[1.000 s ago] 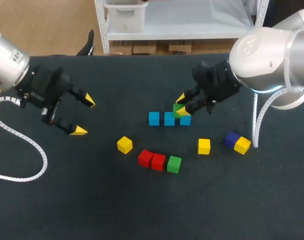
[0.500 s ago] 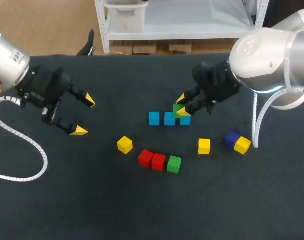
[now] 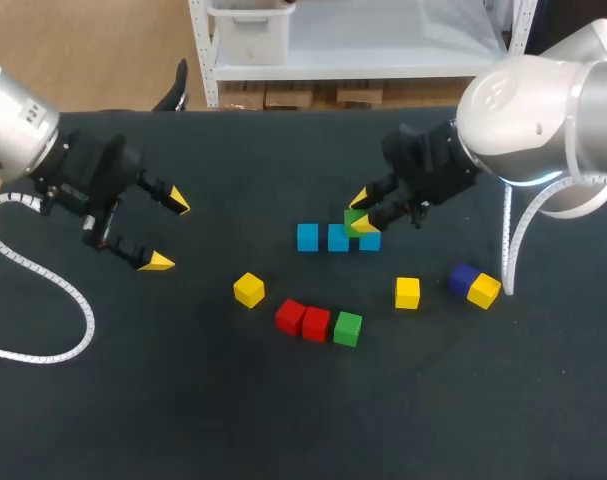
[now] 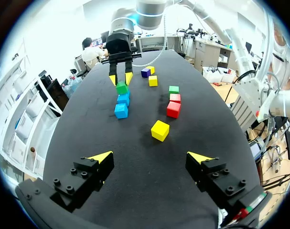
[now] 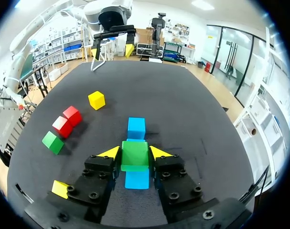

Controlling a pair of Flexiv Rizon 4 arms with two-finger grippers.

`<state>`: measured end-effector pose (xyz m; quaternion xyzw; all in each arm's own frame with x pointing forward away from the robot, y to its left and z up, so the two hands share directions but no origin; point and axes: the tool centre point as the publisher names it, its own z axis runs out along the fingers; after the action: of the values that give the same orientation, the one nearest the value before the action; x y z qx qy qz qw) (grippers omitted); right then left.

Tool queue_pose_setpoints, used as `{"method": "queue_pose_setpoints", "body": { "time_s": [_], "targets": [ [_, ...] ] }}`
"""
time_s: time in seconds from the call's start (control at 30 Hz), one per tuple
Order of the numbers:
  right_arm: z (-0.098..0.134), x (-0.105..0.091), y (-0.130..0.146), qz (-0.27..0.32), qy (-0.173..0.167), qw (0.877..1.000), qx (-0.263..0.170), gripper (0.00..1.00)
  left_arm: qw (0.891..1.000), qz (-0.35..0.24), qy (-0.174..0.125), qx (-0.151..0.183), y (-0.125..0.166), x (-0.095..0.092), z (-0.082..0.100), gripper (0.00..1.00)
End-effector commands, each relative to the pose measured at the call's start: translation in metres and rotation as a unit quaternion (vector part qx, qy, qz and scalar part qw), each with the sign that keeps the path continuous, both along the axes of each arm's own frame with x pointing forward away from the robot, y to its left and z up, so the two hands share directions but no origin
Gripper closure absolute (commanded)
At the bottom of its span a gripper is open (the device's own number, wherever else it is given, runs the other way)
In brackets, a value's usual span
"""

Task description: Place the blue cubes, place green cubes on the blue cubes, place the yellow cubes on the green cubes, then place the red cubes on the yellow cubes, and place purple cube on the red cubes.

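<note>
Nearest the robot on the dark bench is a short row of three cubes. Two are red cubes touching each other, and a loose green cube lies just beside them at the right arm's end. A little farther out are three yellow ones. One yellow cube lies alone near the red pair on the left arm's side. A second yellow cube sits alone on the right arm's side. A third yellow cube lies farther that way, touching the single purple cube. Beyond these, three blue cubes stand close side by side in a straight row near the middle of the bench. The right tool comes in from the right and is closed on the held green cube, the second of the two green ones, with a yellow-tipped finger against each of two opposite faces. That cube is above the blue row, over the middle cube and the one at the right arm's end. Whether it rests on them or hangs just above cannot be told. In the right wrist view the held green cube fills the gap between the fingers, with blue showing both under it and ahead of it. The left tool is open with its fingers wide apart and nothing between them. It is over bare bench on the left arm's side, well apart from all eleven cubes.
</note>
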<state>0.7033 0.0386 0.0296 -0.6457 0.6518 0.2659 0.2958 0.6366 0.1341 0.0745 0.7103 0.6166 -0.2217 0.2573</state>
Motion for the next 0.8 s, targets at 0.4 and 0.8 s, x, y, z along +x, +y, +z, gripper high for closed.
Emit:
{"method": "queue_pose_setpoints", "body": {
  "time_s": [0.4, 0.8],
  "targets": [
    [-0.0011, 0.001, -0.0005, 0.001, 0.002, 1.0, 0.0, 0.89, 1.0, 0.0, -0.002, -0.002, 0.0007, -0.0003, -0.0012, 0.0],
    [-0.0014, 0.0017, -0.0001, 0.003, 0.002, 1.0, 0.001, 0.85, 1.0, 0.0, -0.002, -0.002, 0.0007, -0.0003, -0.0012, 0.0]
  ]
}}
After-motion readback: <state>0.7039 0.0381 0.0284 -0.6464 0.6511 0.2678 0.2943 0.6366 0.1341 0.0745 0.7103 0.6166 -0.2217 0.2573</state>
